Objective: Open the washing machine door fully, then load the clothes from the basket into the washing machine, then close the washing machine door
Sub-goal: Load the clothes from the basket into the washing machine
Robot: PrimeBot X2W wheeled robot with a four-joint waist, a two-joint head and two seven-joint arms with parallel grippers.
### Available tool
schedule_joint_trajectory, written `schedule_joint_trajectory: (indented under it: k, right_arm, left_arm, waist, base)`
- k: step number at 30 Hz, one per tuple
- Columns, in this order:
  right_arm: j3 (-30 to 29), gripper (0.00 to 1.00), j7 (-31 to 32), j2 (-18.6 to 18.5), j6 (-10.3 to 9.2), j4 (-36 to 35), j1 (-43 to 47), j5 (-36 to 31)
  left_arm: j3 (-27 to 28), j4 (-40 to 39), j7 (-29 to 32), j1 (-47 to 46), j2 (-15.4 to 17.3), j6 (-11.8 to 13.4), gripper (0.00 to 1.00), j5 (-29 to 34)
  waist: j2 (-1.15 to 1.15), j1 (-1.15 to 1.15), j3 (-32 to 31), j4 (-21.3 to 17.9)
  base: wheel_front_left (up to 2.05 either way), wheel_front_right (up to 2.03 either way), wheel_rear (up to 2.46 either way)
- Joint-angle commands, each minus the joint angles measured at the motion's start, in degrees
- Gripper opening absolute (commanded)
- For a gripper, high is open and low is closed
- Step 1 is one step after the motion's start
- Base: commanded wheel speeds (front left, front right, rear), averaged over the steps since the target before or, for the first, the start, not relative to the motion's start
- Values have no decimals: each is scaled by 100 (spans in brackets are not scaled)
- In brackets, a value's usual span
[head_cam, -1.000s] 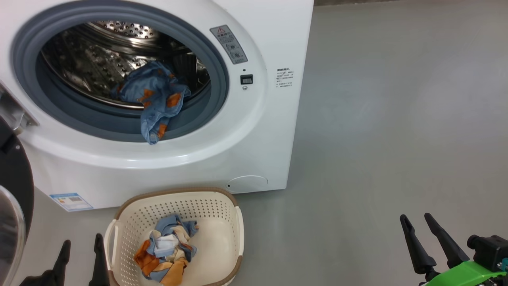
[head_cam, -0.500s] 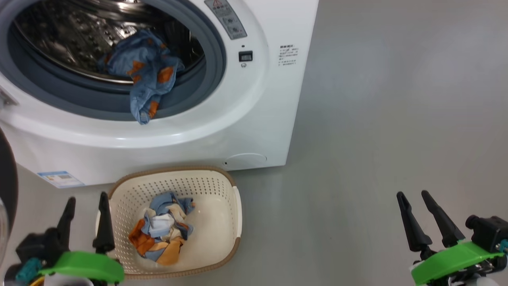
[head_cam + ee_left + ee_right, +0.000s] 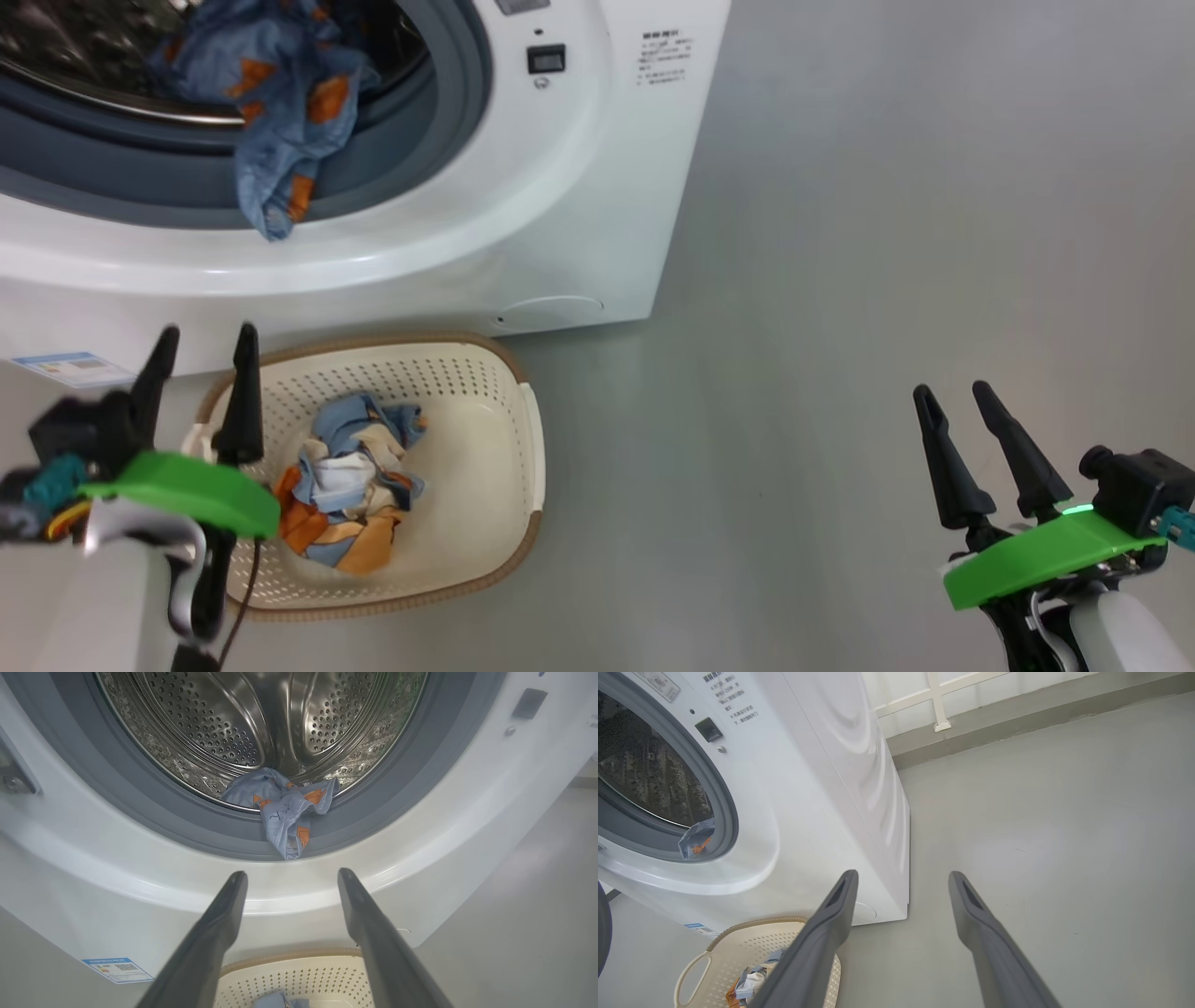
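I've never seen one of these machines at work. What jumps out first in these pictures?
A big white washing machine stands at the upper left of the head view, its round mouth open, with a blue-and-orange garment hanging over the grey rubber lip. On the grey floor just in front sits a cream basket holding a crumpled bundle of clothes.

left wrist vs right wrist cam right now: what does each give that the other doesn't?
Left wrist adds: the drum paddle and perforated back wall, hinge bracket, open left gripper. Right wrist adds: the washing machine's side panel, white railing, basket handle, open right gripper. Both: garment draped over the gasket, basket, blue label.
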Motion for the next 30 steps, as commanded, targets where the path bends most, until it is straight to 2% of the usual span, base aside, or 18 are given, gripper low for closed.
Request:
schedule_joint_trajectory:
  k: [1,15,23,30]
  right_arm:
    - [110,100,-43,-19,7,-137,-75,-41]
    - [210,100,-43,147,7,-153,-414,-78]
    - [233,100,-43,191,7,-154,-510,-84]
    - [264,100,-43,195,7,-182,-564,-91]
  left_arm:
    - [124,-25,-31,-237,227,-15,100,-77]
    - [-404,1112,-31,-1670,672,-15,100,-363]
    - [-530,1629,-31,-2117,867,-15,100,-504]
    - [-420,2038,-31,-2434,1002,-15,100,-476]
  waist:
    - [0,0,167,-105]
    - [0,0,694,-428]
    - [0,0,860,-587]
    - [0,0,968,-681]
  base:
    - [0,0,0]
    - [0,0,0]
    - [0,0,0]
    - [0,0,0]
